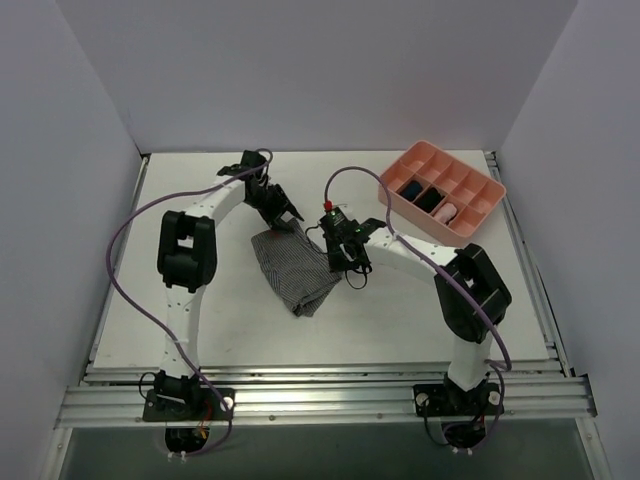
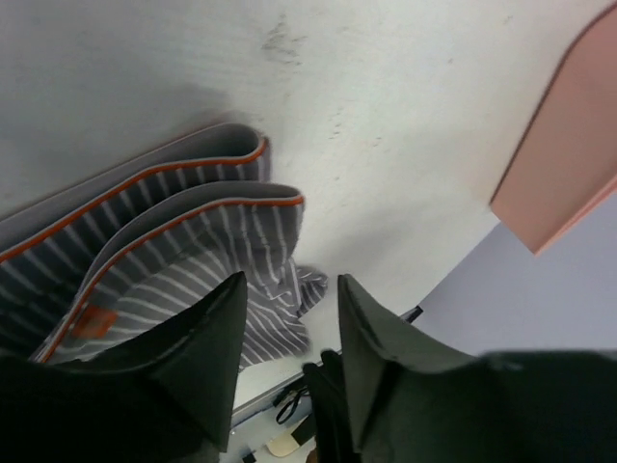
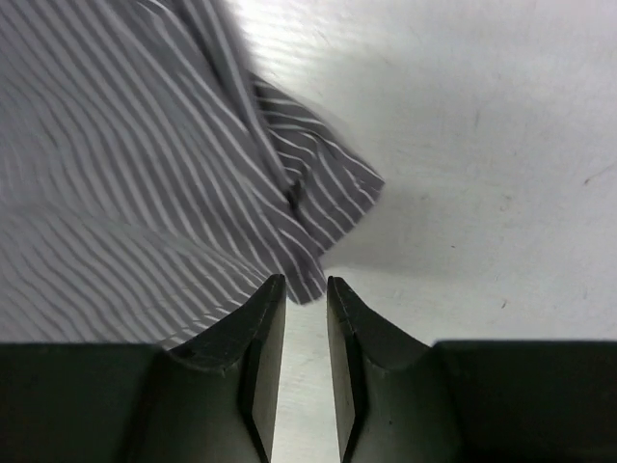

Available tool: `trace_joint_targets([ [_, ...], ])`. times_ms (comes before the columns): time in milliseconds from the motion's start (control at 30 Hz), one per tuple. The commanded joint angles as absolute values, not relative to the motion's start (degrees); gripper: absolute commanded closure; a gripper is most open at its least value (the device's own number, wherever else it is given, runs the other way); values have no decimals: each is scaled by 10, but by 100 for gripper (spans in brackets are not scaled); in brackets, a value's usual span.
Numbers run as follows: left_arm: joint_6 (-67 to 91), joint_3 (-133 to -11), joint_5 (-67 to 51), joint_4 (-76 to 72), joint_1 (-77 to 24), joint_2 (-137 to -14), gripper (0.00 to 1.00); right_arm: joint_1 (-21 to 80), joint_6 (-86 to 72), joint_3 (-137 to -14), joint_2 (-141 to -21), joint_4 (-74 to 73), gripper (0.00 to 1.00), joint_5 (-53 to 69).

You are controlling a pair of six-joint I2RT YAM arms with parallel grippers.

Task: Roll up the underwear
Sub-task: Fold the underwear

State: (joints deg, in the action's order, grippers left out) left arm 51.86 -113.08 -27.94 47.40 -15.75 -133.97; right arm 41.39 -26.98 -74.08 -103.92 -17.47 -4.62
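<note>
The underwear [image 1: 293,268], grey cloth with fine white stripes, lies crumpled on the white table between the two arms. In the left wrist view its folded edges with orange trim [image 2: 174,241] and a small orange tag [image 2: 94,321] show. My left gripper [image 1: 285,218] [image 2: 289,289] hangs over the garment's far edge, jaws apart, nothing between them. My right gripper [image 1: 350,270] [image 3: 307,282] is at the garment's right edge, fingers a narrow gap apart. A corner of the striped cloth [image 3: 145,145] reaches just to the fingertips and is not pinched.
A pink divided tray [image 1: 478,180] [image 2: 569,164] stands at the back right, with small dark, blue and pink rolled bundles in its near compartments. White walls close in the table on three sides.
</note>
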Motion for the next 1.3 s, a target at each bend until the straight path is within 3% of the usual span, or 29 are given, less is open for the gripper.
trace_joint_targets([
  [0,529,-1108,-337,354,-141,-1294,48,407,-291,-718,-1057,-184,78,-86],
  [100,493,-1109,-323,360,-120,-1270,40,405,-289,-714,-1058,-175,70,-91],
  [333,354,-1090,-224,502,-88,-1209,38,370,-236,-750,-1085,-142,62,-37],
  [567,364,-910,-207,475,-71,-1090,38,337,-212,-815,-1154,-146,69,-11],
  [800,338,-838,-201,496,-32,-1051,39,335,-225,-813,-1189,-155,86,2],
  [1033,318,-865,-171,521,-4,-1033,39,395,-296,-647,-1073,-102,90,31],
  [1267,280,-931,-221,538,-31,-1076,40,477,-395,-538,-934,-122,90,14],
])
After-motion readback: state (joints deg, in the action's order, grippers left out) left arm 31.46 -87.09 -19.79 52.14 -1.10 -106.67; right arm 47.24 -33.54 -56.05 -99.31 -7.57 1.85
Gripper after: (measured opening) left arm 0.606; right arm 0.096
